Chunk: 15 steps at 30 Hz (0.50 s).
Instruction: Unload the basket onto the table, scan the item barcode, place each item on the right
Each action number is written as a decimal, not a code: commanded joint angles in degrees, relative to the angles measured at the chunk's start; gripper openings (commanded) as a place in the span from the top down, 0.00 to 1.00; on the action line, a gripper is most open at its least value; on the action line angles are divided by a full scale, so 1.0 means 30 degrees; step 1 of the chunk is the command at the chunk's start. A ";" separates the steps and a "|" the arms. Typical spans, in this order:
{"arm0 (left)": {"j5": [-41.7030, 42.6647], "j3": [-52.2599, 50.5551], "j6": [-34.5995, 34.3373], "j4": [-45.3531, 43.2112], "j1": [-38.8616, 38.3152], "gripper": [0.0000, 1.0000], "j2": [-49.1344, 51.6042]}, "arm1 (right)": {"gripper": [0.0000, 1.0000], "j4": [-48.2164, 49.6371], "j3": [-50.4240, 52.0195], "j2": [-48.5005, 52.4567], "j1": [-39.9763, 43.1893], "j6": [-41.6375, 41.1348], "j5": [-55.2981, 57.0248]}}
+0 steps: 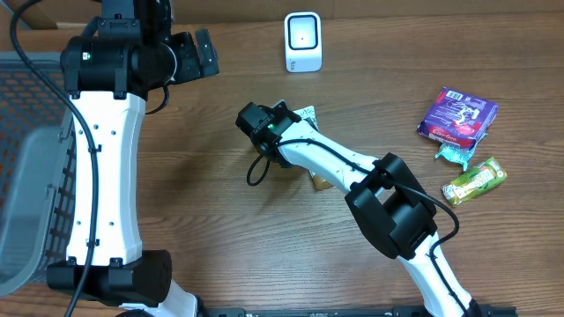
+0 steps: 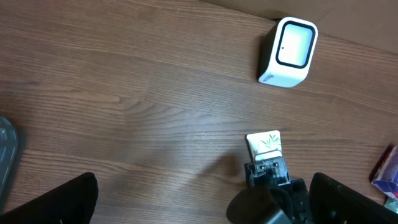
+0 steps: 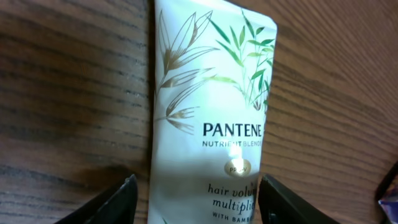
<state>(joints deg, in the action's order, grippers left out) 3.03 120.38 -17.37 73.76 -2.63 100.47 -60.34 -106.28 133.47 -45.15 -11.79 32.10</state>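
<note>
Straddling white leaf-printed Pantene plastic tube (image 3: 208, 93) mid-worktop (image 1: 220, 238) with right gripper (image 3: 196, 186) parted, unclamped; left gripper (image 2: 204, 180) spread wide, empty.

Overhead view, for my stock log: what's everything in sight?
scanner: one, white, far side, centre
Pantene tube: one, white with green leaves, mid-table
purple packet: one, purple, right side
teal wrapper: one, teal, beside the purple packet
snack bar: one, green and yellow, right side
basket: one, grey, left edge
table: one, brown wood
left gripper: one, black, jaws open, above bare wood
right gripper: one, black, jaws open astride the Pantene tube
</note>
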 commanded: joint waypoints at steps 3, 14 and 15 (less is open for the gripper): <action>0.0138 0.0160 0.0372 -0.0029 -0.0160 0.00 0.0015 | 0.41 -0.0066 0.0066 -0.0080 0.0029 -0.0138 -0.0583; 0.0138 0.0160 0.0364 -0.0029 -0.0160 0.01 0.0015 | 0.48 -0.0386 0.0707 0.0022 -0.0168 -0.0627 -0.0641; 0.0138 0.0160 0.0364 -0.0029 -0.0160 0.00 0.0015 | 0.48 -0.0248 0.0933 0.0044 -0.0226 -0.0619 -0.0641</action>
<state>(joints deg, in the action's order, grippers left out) 3.03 120.38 -17.37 73.76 -2.63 100.47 -61.36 -105.65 133.47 -45.17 -12.60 31.33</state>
